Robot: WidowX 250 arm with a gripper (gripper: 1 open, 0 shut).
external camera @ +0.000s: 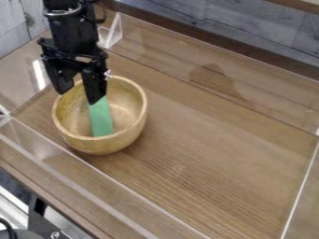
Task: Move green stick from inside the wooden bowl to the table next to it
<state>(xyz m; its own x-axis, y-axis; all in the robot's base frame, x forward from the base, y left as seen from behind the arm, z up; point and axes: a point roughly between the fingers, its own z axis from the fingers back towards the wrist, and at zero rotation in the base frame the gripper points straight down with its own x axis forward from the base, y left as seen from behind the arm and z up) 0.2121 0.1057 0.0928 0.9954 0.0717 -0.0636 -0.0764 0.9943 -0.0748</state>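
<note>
While hovering wide open, black two-fingered claw needs lining up with flat green rectangular stick, just image-right.

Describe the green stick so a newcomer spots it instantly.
Find the round tan wooden bowl on the brown tabletop, beneath the black gripper. Inside, the green stick lies lengthwise, a flat, narrow bar. It's the only bright green thing in view.
</note>
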